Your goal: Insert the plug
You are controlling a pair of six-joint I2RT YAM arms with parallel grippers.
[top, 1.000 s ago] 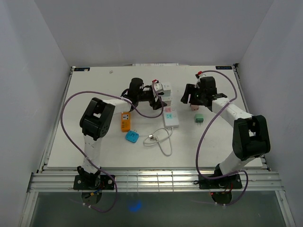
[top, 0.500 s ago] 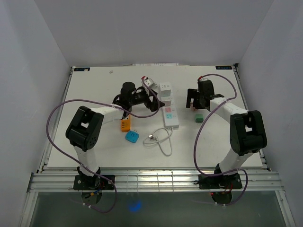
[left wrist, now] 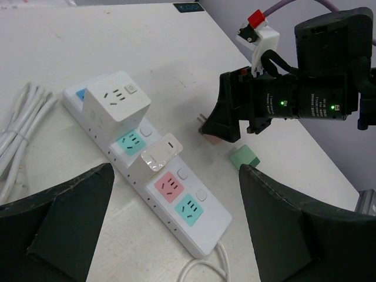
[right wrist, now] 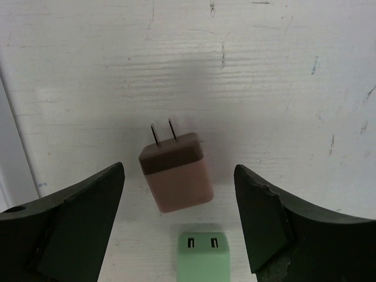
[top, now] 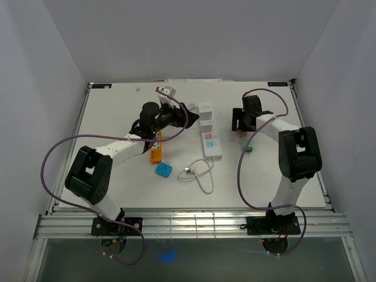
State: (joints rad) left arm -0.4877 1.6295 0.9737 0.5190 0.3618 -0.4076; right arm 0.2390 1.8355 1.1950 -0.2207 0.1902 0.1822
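Pink plug (right wrist: 179,183) lies flat — untouched — within the wide-open right hand (right wrist: 178,169).

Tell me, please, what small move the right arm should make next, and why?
Probably lower the right gripper and close on the pink plug: it lies untouched on the table, framed by the open jaws, with the green adapter close beside it, so descend straight.

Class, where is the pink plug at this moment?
Right wrist view: the pink plug lies on the table between the fingers of the right gripper, with the green plug just below.
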